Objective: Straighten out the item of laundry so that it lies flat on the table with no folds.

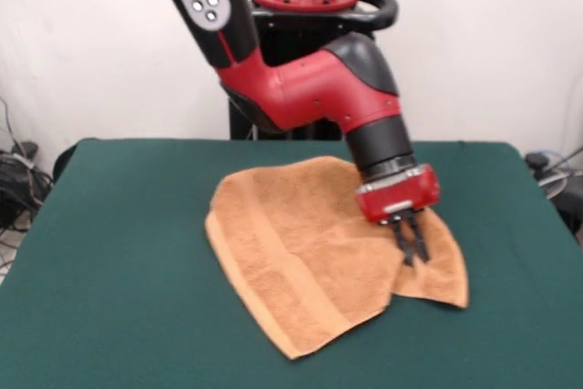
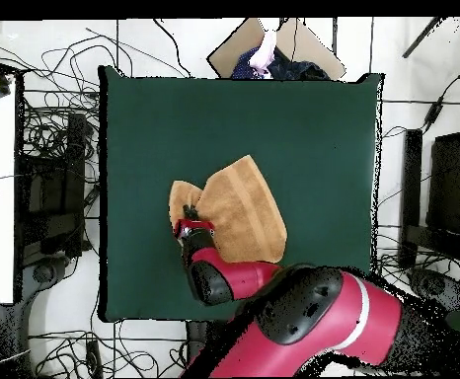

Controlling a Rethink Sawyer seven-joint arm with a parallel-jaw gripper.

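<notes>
Lies mid-table (image 1: 109,252), folded: orange terry towel (image 1: 291,243), large flap doubled over a smaller layer poking out beside it. At that seam, gripper (image 1: 411,248), fingers nearly together, seemingly pinching the cloth already.

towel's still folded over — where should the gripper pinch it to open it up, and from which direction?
Probably the free corner of the top flap of the towel, at the front view's lower edge, where it overlaps the under layer. Come straight down from above: the cloth lies low on the table, so only a top pinch reaches one layer. The gripper now sits at the fold line.
</notes>
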